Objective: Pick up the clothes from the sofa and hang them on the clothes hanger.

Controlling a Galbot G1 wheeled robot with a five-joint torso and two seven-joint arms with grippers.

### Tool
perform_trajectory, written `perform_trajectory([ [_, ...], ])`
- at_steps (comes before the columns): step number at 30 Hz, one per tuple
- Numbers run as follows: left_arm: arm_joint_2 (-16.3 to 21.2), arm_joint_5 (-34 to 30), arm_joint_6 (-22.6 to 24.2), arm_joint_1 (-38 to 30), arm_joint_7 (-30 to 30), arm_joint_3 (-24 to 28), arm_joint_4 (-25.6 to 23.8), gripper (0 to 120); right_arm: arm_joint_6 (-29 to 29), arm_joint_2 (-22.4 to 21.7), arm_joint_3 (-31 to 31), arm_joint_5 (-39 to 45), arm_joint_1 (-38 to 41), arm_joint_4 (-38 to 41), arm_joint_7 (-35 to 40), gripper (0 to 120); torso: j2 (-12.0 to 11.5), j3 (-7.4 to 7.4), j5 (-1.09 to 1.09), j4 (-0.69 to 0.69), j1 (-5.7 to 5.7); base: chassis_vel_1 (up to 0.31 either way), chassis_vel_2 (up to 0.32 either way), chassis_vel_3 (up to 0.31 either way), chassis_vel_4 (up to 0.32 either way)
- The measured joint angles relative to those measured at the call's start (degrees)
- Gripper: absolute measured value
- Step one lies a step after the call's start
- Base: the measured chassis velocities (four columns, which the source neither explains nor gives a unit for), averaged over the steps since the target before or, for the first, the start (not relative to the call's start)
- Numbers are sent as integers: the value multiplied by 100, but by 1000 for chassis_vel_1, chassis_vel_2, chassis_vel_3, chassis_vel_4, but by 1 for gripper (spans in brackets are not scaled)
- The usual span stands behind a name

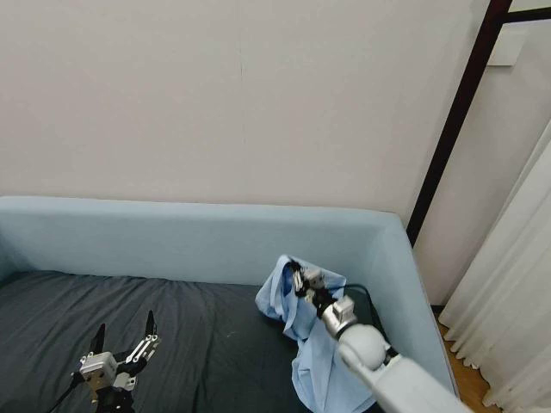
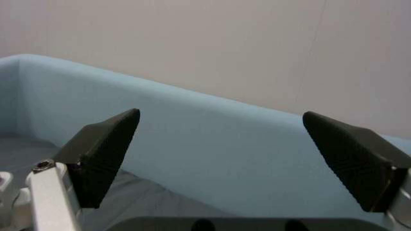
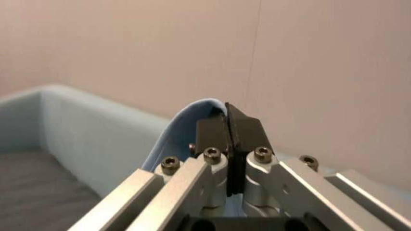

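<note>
- Head view: the sofa (image 1: 198, 241) ran across the lower half, with a pale blue backrest and side arm around a dark grey seat cushion (image 1: 189, 314).
- Head view: the right gripper (image 1: 298, 277) stood at about 5 o'clock from the centre, raised over the seat close to the corner where the backrest met the side arm. Its fingers were pinched tight on a light blue garment (image 1: 314, 370).
- Head view: the garment hung from that grip in loose folds, bunched around the fingers and trailing down toward 6 o'clock in front of the arm. Its lower end ran out of sight at the edge.
- Head view: the left gripper (image 1: 126, 331) sat at about 7 o'clock, low over the dark cushion and well apart from the garment. Its fingers were spread wide with nothing between them.
- Head view: a plain wall (image 1: 241, 103) rose behind the sofa. At 2 o'clock stood a dark door frame (image 1: 452, 120), and at 4 o'clock a pale curtain (image 1: 516, 327).
- Left wrist view: the two black ribbed fingers (image 2: 103, 154) stood far apart, and the blue backrest showed through the gap between them.
- Right wrist view: the two black pads (image 3: 212, 134) were pressed together, with a fold of the blue garment (image 3: 176, 139) caught between them and curving over one finger. The backrest and the grey cushion lay beyond.
</note>
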Motion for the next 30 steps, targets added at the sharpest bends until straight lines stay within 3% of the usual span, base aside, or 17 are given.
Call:
perform_trajectory([
  [5,-1,-41,0,-56,2,28,-62,100,-148,-473,-243,1306,1480,398,-171,0,0,0,-1,3,0,0,0,0,0],
  [9,-3,-76,2,-77,5,41,-88,100,-87,-633,-370,1699,2327,269,-486,0,0,0,-1,3,0,0,0,0,0],
  [16,17,-140,10,-110,12,41,-122,100,25,-701,-462,2279,3442,-85,-1093,0,0,0,0,0,0,0,0,0,0],
  [20,6,-143,13,-129,26,66,-132,100,48,-499,-597,2591,4151,-248,-1137,0,0,0,-1,2,0,0,0,0,0],
  [25,-9,-129,13,-128,33,73,-133,100,-172,-346,-751,2359,4252,-231,-893,0,1,-2,-5,4,-1,0,0,0,0],
  [30,11,-103,-56,-90,137,88,-89,100,-863,-489,-979,1466,3331,58,-414,0,0,-1,-1,3,0,0,0,0,0],
])
